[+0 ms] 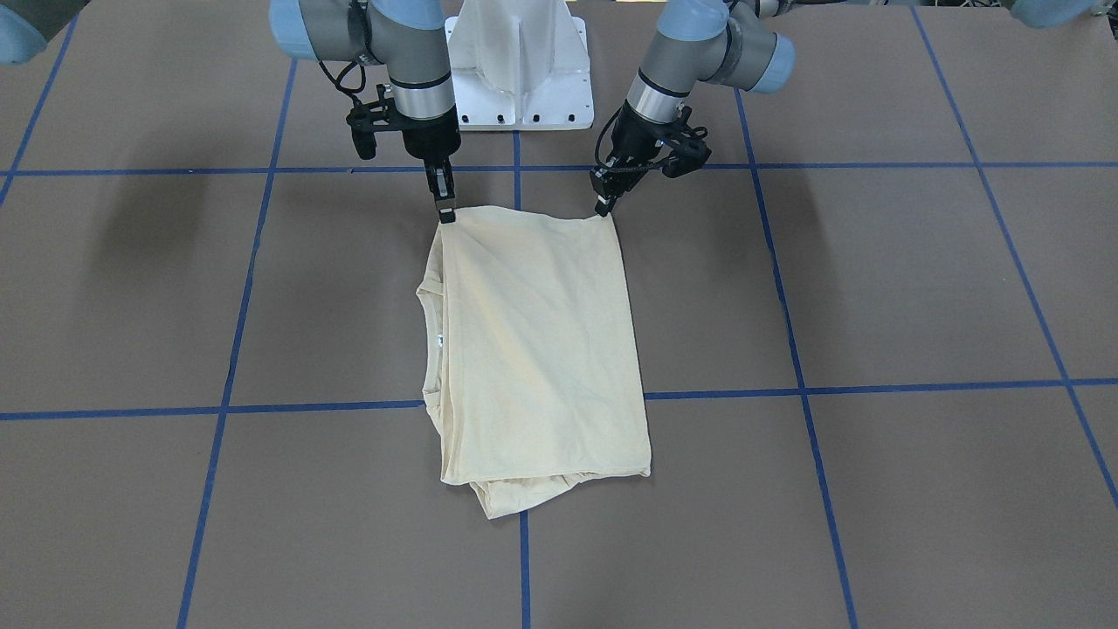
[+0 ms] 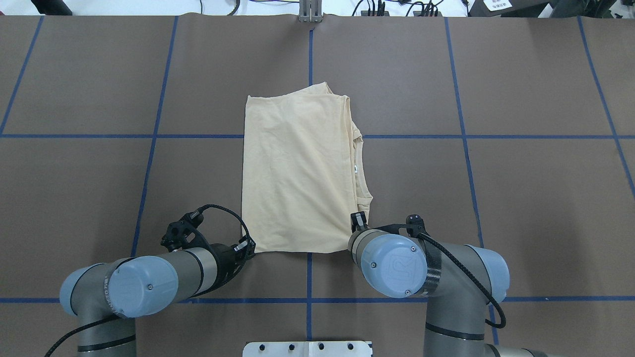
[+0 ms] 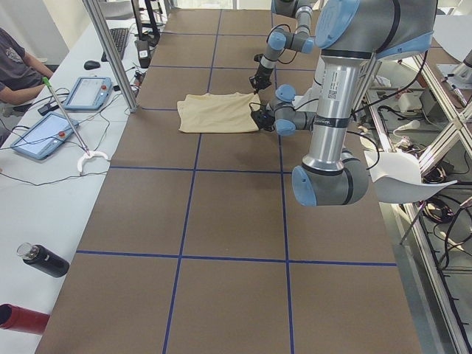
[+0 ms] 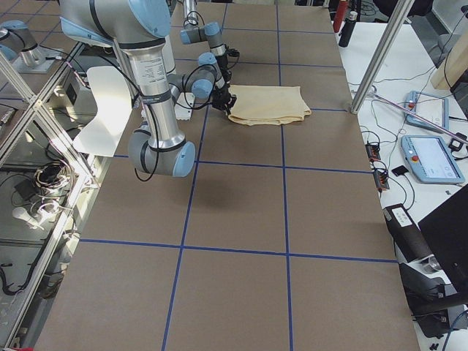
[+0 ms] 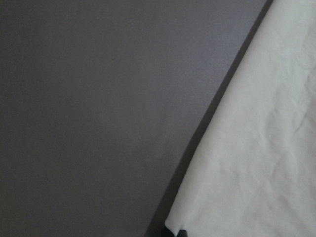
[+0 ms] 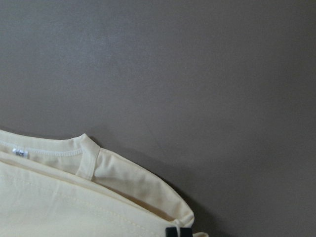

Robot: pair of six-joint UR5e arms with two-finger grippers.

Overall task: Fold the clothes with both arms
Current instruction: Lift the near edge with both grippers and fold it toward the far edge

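Brown table gridded with blue tape, and the cream T-shirt lies folded into a long rectangle at its centre. I've got the right gripper down on the corner nearest the robot, on the neck side, fingers narrow and pinching the cloth. The left gripper sits on the other near corner, fingers likewise drawn in on the fabric edge. On the right wrist camera I see the ribbed neck and its white label running along the folded side.
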